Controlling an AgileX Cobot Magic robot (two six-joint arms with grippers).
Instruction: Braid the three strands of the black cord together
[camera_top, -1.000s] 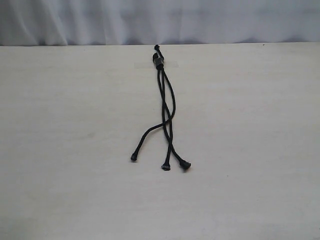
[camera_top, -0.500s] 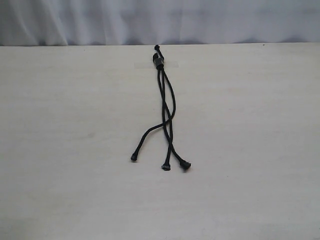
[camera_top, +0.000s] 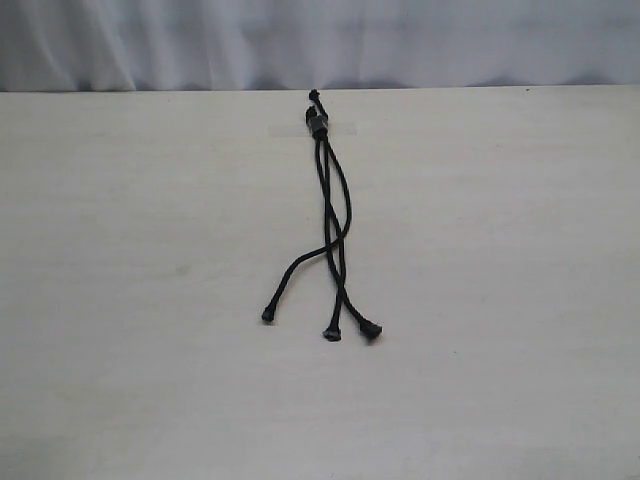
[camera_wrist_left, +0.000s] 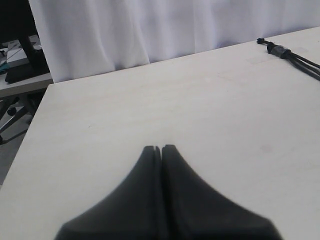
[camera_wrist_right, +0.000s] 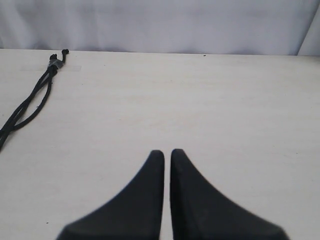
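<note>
The black cord (camera_top: 330, 200) lies on the pale table (camera_top: 150, 300), its bound end (camera_top: 318, 122) near the far edge under a strip of clear tape. The three strands run toward the front, crossing loosely around the middle, and end in knobby tips: one on the left (camera_top: 268, 315), one in the middle (camera_top: 332, 334), one on the right (camera_top: 371, 330). Neither gripper shows in the exterior view. My left gripper (camera_wrist_left: 161, 148) is shut and empty, far from the cord (camera_wrist_left: 282, 51). My right gripper (camera_wrist_right: 167, 152) is shut with a hairline gap, holding nothing, well apart from the cord (camera_wrist_right: 35, 97).
A white curtain (camera_top: 320, 40) hangs behind the table's far edge. In the left wrist view the table's side edge (camera_wrist_left: 30, 130) drops off, with dark equipment (camera_wrist_left: 20, 55) beyond it.
</note>
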